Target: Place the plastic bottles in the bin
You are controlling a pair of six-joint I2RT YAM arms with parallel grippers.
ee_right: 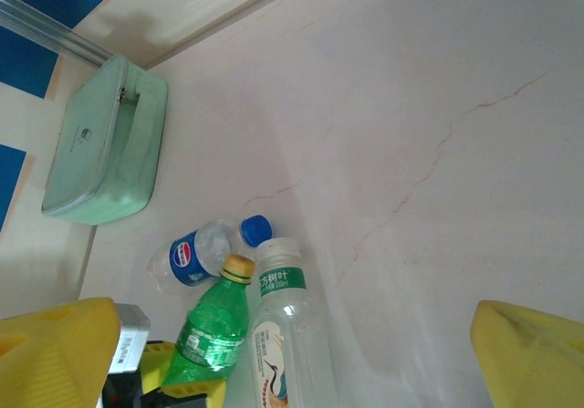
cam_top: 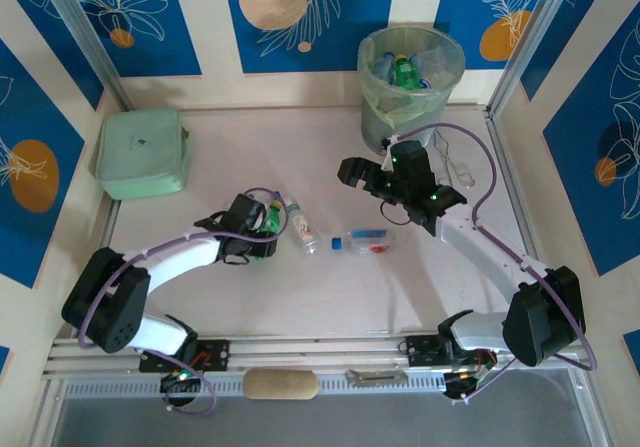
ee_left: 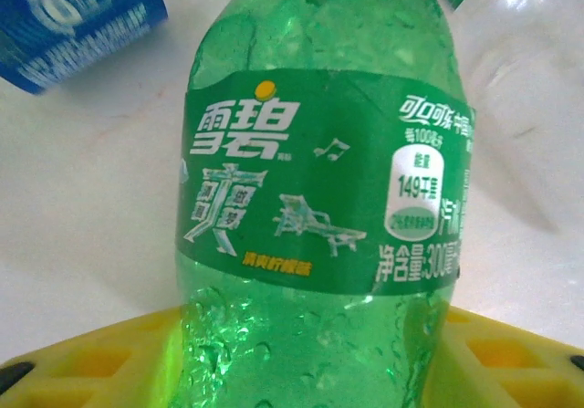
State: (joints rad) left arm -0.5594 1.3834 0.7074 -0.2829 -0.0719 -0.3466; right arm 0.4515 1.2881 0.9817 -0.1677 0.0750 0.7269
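Note:
A green plastic bottle with a green label lies on the table between my left gripper's yellow fingers, which press on both its sides; the same bottle shows from above. Beside it lie a clear bottle with a white cap and a blue-labelled clear bottle. Another clear bottle with a blue cap lies mid-table. My right gripper hovers open above the table, right of these bottles, holding nothing. The bin stands at the back right with several bottles inside.
A boxy mint-green case lies at the back left. Metal rails edge the table on the left and right sides. A pale oblong object rests on the front rail between the arm bases.

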